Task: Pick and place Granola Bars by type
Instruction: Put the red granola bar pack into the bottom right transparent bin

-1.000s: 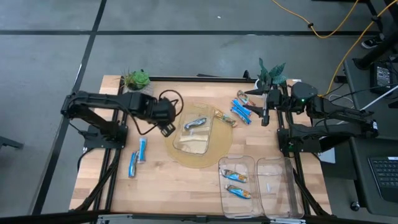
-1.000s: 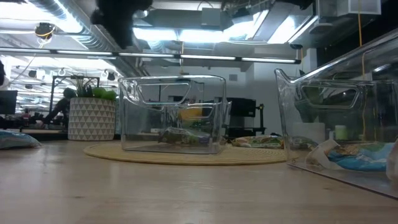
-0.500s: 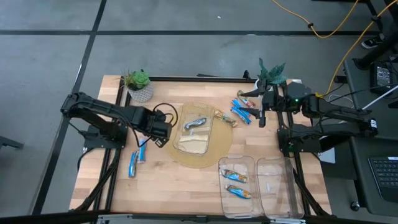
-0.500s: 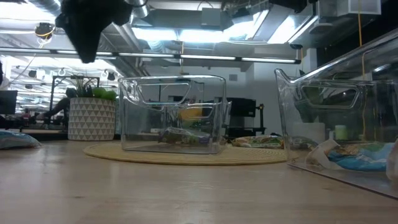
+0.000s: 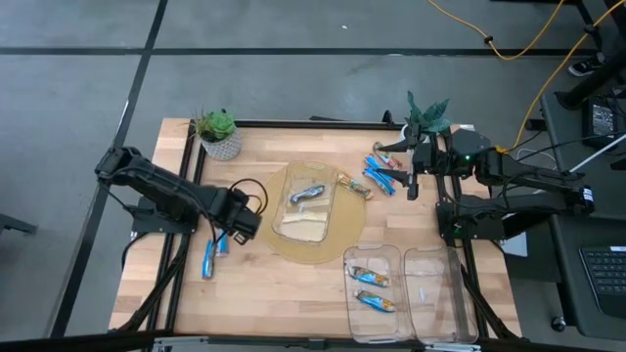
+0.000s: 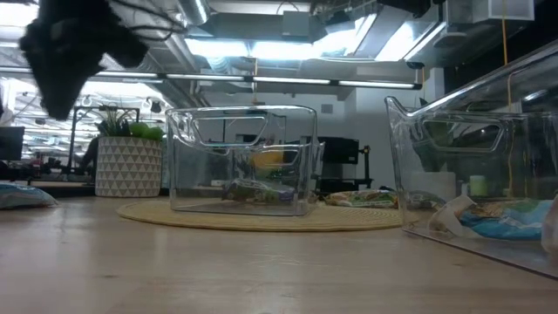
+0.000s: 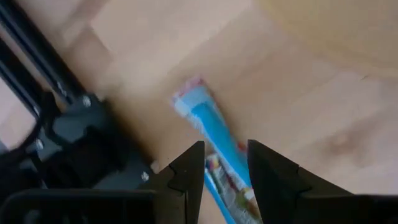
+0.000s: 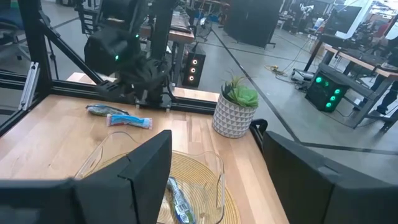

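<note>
Two blue-and-silver granola bars (image 5: 223,236) (image 5: 208,259) lie flat on the wood near the table's left edge. My left gripper (image 5: 240,221) (image 7: 225,158) hovers open just above the nearer-to-centre bar (image 7: 211,140), which shows between its fingers; I see no touch. In the low view the left gripper (image 6: 61,61) hangs well above the tabletop. My right gripper (image 5: 411,186) (image 8: 217,168) is part open, beside a cluster of blue bars (image 5: 381,176) at the far right. One multicoloured bar (image 5: 355,186) lies on the mat's edge.
A clear bin (image 5: 305,203) (image 6: 240,161) on a round woven mat (image 5: 333,249) holds one bar (image 5: 310,194). Two clear bins (image 5: 372,293) (image 5: 435,293) stand at the near right; the left one holds two multicoloured bars (image 5: 370,278). Potted plants (image 5: 217,132) (image 5: 427,112) stand at the far edge.
My left gripper has moved from beside the centre bin toward the table's left and near edges, and has come lower, ending over the blue bars on the wood. The bars have not moved.
</note>
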Controlling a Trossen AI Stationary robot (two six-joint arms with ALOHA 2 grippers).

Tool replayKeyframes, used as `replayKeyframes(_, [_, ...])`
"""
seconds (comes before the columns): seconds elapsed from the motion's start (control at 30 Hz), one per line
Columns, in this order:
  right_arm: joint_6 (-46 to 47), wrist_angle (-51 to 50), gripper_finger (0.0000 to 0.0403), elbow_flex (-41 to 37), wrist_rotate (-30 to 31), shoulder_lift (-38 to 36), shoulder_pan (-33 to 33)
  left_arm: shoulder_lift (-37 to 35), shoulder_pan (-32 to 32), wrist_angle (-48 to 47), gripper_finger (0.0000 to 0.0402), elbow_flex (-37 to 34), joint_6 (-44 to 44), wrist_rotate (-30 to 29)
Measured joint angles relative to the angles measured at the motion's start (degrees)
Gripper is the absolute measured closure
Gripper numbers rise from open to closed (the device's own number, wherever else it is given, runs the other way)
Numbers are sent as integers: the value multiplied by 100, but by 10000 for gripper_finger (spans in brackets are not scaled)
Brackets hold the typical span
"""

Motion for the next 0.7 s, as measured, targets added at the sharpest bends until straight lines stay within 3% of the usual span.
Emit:
replayKeyframes(0.3, [-20,-2,150,0,-2,2,0,0,-291,413,271,-662,-340,358])
replayKeyframes(0.7, [-4,-4,150,0,-2,2,0,0,-321,1002,167,-1244,-569,390])
